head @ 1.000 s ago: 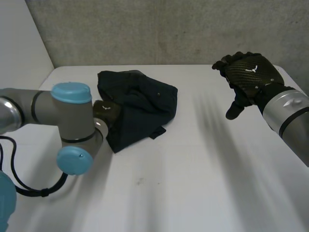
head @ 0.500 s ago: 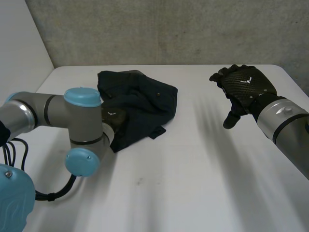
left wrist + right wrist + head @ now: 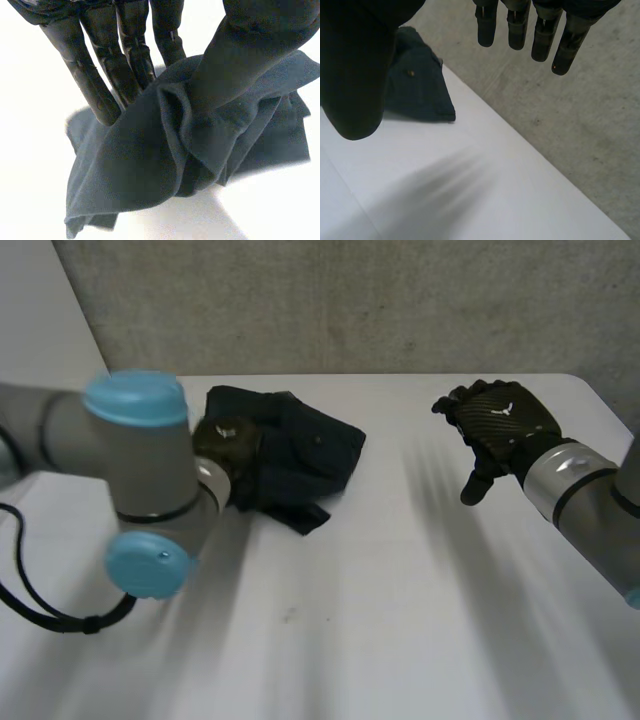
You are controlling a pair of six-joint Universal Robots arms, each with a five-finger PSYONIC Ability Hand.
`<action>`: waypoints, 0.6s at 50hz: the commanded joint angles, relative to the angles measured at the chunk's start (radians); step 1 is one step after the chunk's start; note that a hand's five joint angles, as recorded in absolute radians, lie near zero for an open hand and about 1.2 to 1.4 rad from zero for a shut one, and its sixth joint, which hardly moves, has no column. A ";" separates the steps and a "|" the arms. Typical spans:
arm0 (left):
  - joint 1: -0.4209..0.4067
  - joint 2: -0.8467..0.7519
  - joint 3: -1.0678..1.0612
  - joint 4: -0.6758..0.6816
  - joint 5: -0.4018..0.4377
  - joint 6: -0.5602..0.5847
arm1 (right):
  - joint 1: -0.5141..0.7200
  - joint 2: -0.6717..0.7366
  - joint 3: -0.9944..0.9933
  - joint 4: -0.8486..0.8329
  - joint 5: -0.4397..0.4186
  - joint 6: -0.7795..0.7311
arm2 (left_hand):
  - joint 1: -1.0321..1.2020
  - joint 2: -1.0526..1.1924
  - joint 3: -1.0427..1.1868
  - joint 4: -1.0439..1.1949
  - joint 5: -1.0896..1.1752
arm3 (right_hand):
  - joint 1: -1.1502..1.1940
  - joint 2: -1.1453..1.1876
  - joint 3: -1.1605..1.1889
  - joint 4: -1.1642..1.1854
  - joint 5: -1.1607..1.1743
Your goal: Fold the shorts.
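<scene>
Left robot hand [image 3: 131,50] pinching shorts [image 3: 145,165], right robot hand [image 3: 503,423] relaxed above table [image 3: 380,600]

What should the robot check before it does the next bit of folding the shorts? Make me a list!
1. Left hand has a grip on the dark blue cloth shorts: ok, its thumb and fingers pinch a bunched fold.
2. Right hand free to help: ok, it is open and holds nothing.
3. Right hand on the shorts: not ok, it hovers apart from them over the white table.
4. Shorts lying flat: not ok, they are crumpled in a heap.
5. Which part is pinched, waist or leg: cannot tell.
</scene>
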 commanded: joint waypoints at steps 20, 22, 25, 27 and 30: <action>-0.055 0.378 -0.066 -0.014 -0.008 0.094 | 0.226 0.518 -0.322 -0.139 -0.104 0.536 | 0.346 0.211 0.212 0.195 0.234 | 0.009 -0.040 -0.002 -0.058 -0.049; -0.057 0.384 -0.063 -0.014 -0.010 0.094 | 0.240 0.552 -0.343 -0.140 -0.092 0.538 | 0.346 0.211 0.212 0.195 0.234 | 0.009 -0.040 -0.002 -0.058 -0.049; -0.057 0.395 -0.058 -0.015 -0.010 0.091 | 0.252 0.615 -0.391 -0.142 -0.008 0.535 | 0.346 0.211 0.212 0.195 0.234 | 0.183 0.133 0.172 0.116 0.125; -0.058 0.404 -0.063 -0.015 -0.010 0.093 | 0.250 0.647 -0.424 -0.148 0.101 0.527 | 0.346 0.211 0.212 0.195 0.234 | 0.801 0.752 0.790 0.734 0.744; -0.058 0.418 -0.069 -0.017 -0.008 0.093 | 0.249 0.644 -0.440 -0.157 0.193 0.515 | 0.346 0.211 0.212 0.195 0.234 | 1.231 1.181 1.220 1.164 1.173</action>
